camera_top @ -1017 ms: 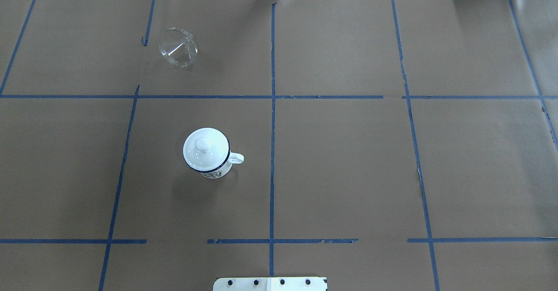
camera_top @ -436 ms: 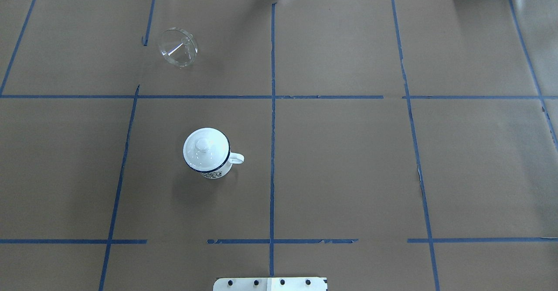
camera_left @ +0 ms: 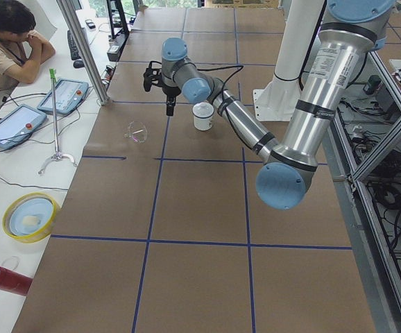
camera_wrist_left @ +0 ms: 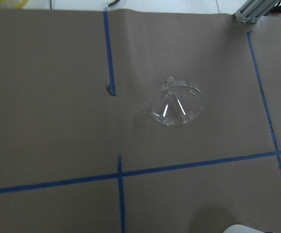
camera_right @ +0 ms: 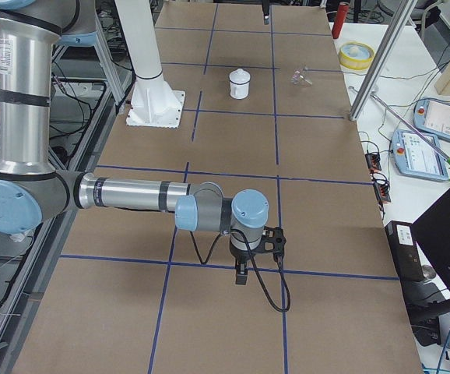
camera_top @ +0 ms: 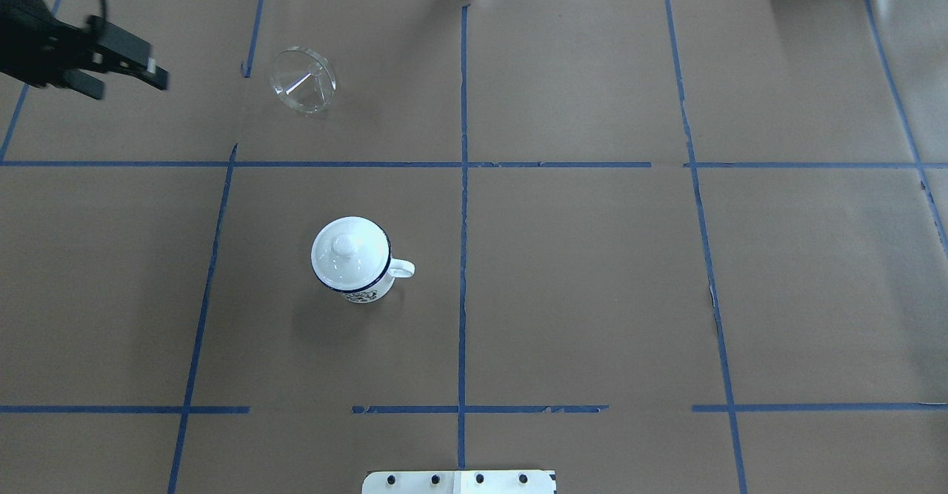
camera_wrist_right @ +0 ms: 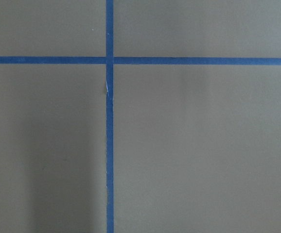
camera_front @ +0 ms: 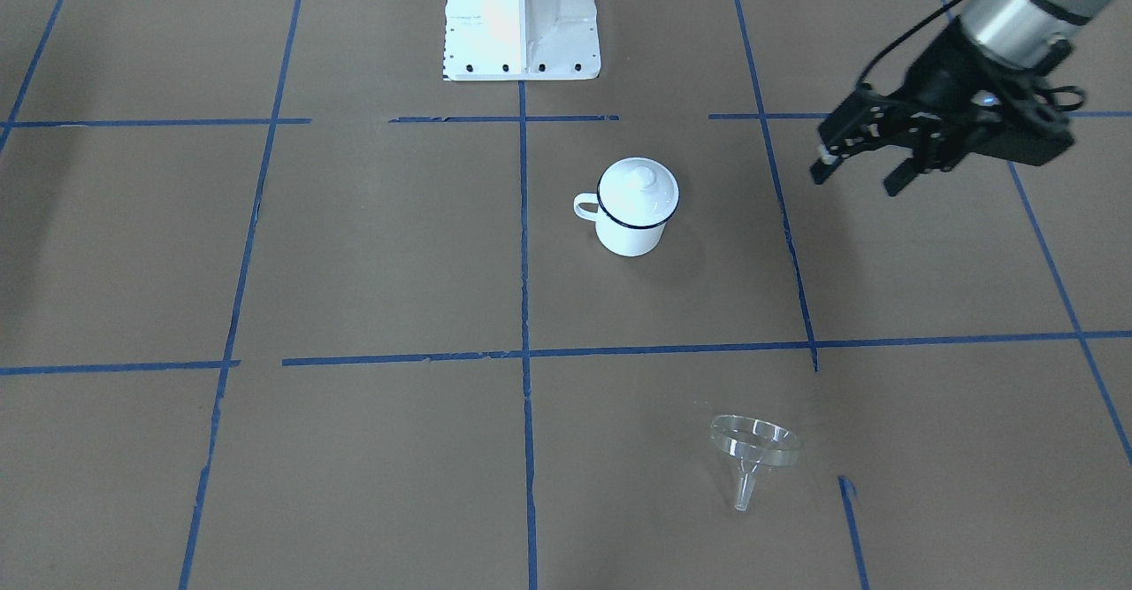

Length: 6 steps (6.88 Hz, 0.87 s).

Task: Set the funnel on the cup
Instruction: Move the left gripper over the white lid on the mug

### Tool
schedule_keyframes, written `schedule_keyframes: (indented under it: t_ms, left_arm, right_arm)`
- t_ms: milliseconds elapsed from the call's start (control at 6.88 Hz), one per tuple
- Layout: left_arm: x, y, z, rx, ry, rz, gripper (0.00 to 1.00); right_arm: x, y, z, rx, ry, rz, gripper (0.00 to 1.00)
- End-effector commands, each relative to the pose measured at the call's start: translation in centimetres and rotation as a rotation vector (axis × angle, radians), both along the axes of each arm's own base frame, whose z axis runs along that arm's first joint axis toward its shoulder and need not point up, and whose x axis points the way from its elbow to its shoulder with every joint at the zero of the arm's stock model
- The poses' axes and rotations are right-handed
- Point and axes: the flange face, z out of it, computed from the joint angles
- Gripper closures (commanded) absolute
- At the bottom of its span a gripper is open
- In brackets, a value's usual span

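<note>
One lid (camera_front: 638, 185): white, knobbed, seated on the cup (camera_front: 630, 234)
cup: upright on the paper, handle toward the table's middle line
funnel (camera_top: 302, 81): lying tilted, well apart from the cup, farther from the robot
left gripper (camera_top: 126, 88): fingers spread, empty, in the air left of the funnel
right gripper (camera_right: 241, 276): low over the paper; fingers spread

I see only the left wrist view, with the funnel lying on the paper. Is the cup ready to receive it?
Observer: Not yet: a white knobbed lid covers the cup.
Operator: Is the left tool open?
Observer: Yes, the left tool is open and empty, above the table.
Operator: And the right one?
Observer: The right tool hangs far from the cup; it is open.
</note>
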Motion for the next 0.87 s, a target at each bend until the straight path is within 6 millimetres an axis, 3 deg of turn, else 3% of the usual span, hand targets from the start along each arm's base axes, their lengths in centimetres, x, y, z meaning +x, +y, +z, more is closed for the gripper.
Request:
schedule_keyframes:
  t_ms: [0, 145, 436, 727]
  left_arm:
    - [11.4, 4.2, -8.2, -0.131, -0.118, -0.036, 0.0]
    - [13.8, 5.7, -8.6, -0.175, -0.138, -0.058, 0.0]
    - [19.0, 7.7, -6.6, -0.193, -0.213, -0.089, 0.0]
    - [20.3, 8.1, -5.9, -0.206, -0.232, -0.079, 0.0]
  right_arm:
    - [0.0, 0.0, 0.0, 0.0, 0.0, 0.0, 0.0]
    - [0.0, 0.0, 0.0, 0.0, 0.0, 0.0, 0.0]
    - [0.0, 0.0, 0.0, 0.0, 0.0, 0.0, 0.0]
    - [0.0, 0.0, 0.0, 0.0, 0.0, 0.0, 0.0]
